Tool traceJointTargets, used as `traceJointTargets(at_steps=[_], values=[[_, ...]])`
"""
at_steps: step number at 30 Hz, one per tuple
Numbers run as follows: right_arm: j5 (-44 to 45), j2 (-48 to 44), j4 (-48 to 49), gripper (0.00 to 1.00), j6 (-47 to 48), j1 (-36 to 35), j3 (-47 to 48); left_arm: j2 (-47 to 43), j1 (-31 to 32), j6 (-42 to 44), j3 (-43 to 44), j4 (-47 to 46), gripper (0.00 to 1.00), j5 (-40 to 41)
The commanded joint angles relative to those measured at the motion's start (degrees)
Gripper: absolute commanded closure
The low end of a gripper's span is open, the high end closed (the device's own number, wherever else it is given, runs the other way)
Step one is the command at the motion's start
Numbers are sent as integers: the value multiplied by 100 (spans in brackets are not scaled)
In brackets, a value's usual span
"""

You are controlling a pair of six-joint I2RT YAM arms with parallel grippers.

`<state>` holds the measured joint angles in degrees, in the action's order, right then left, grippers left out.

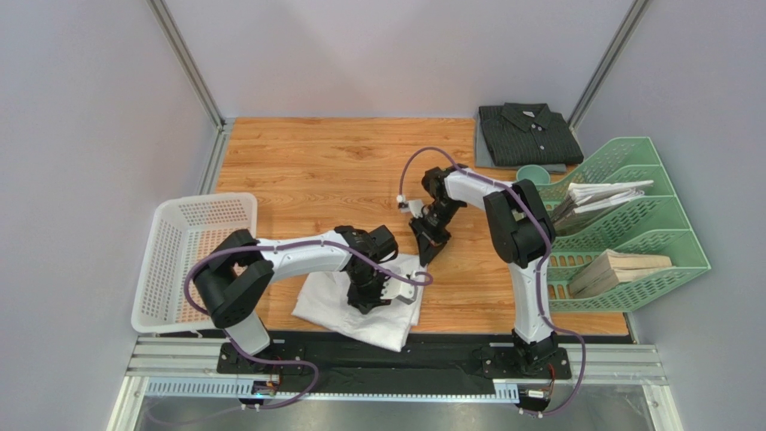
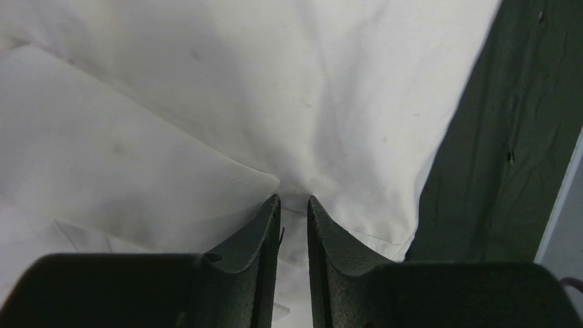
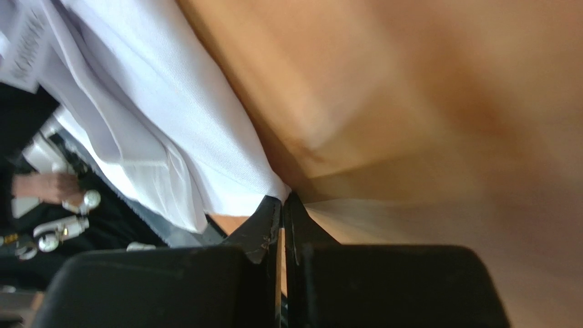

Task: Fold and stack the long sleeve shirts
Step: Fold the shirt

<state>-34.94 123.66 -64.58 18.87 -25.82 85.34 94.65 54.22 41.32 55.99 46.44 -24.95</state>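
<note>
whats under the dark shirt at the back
Under the dark shirt a flat grey layer pokes out at its left and front edges, lying on the table. The shirt covers the rest of it, so what it is cannot be told.

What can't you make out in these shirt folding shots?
Top view: the left gripper hides its own fingertips on the white shirt.
Right wrist view: table blurred by motion; whether the right gripper grips the shirt's corner is unclear.
Left wrist view: shirt's outline cut off by frame edges.
</note>
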Motion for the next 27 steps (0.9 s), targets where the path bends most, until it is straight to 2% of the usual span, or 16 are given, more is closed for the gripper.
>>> traceJointTargets(at_steps=[1,3,4,5,6,7,10,13,17,20,27], values=[[717,501,429,100,125,481,1079,482,124,-993,824,-574,74,-274],[672,484,183,99,187,517,1397,580,98,-1213,1036,-592,74,-151],[707,345,121,92,326,517,1441,511,72,-1240,1176,-531,71,-168],[708,248,-18,88,397,543,1494,423,-76,-1240,1221,-374,62,-264],[708,125,-55,85,467,569,1477,292,-208,-1249,1248,-268,57,-622],[690,-50,-64,73,529,622,1468,-14,-349,-1301,1274,-162,54,-799],[480,-745,-73,55,644,868,1293,-603,-1017,-1136,1283,382,45,-1398],[295,-1360,-38,52,784,939,863,-939,-1729,-740,1283,866,39,-1557],[-250,-1888,243,49,609,843,239,-774,-2615,-511,1406,1069,38,-1504],[-154,-1951,489,48,512,667,-131,-370,-2898,-459,1538,999,37,-1442],[-22,-1670,921,47,363,526,-641,553,-3005,-115,1863,894,35,-1153]])
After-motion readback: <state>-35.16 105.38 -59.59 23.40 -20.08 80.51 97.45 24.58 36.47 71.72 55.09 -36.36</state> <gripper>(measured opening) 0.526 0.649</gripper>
